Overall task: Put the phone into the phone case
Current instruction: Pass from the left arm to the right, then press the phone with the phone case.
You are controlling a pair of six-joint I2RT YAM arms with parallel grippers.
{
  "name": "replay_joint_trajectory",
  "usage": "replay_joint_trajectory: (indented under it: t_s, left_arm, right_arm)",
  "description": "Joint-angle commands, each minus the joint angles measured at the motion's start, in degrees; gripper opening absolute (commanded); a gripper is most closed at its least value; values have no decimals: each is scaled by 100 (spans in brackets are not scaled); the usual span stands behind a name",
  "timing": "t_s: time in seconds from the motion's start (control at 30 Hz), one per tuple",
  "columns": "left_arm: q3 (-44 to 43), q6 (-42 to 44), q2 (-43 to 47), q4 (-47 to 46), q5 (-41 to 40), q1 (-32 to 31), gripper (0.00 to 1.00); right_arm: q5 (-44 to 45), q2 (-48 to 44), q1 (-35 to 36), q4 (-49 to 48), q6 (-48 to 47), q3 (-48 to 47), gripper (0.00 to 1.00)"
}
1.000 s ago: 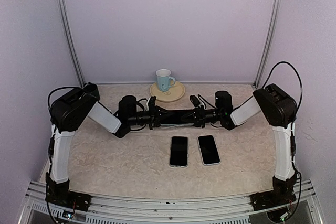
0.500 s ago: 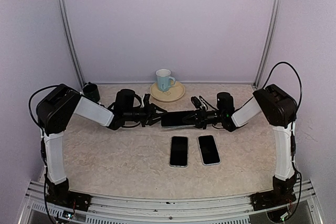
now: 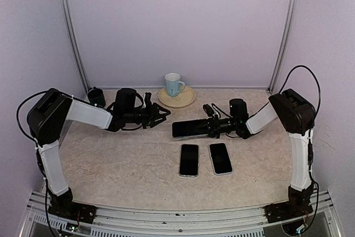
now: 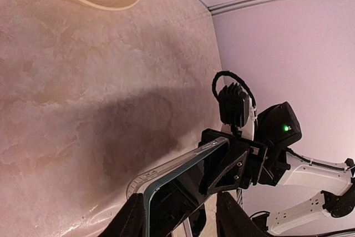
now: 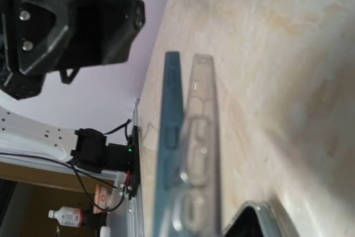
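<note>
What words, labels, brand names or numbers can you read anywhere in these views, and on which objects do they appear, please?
No text can be read in any view.
Bottle label, at the edge of the right wrist view: too blurred to read.
Mug: no print visible.
Left table phone, right table phone, held phone: dark, no marks showing.
</note>
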State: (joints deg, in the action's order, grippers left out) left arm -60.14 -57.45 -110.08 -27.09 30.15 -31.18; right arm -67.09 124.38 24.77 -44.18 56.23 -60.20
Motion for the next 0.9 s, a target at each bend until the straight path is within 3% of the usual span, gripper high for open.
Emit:
replay_joint_trajectory:
  t_s: [0.0, 0.3, 0.47, 0.67, 0.73, 0.87]
  left_arm:
    - [40, 424, 416, 368, -284, 48, 46]
    - [310, 697, 1152, 373, -662, 59, 56]
    - [477, 901, 1555, 361, -790, 59, 70]
    - [642, 1212, 1962, 147, -556, 52, 73]
    - [703, 1284, 2057, 95, -481, 43, 97]
    - [814, 1436, 2286, -35, -299, -21, 99]
  right_arm:
    - [16, -516, -85, 516, -641, -37, 0]
    - [151, -944, -96, 1238, -1181, -15, 0]
    - [388, -1441, -100, 2068, -1845, -20, 0]
    - [475, -2168, -95, 2479, -2323, 251, 0]
    - [491, -2423, -95, 2569, -2449, 356, 1]
    - [501, -2891, -79, 2860, -2809, 501, 1]
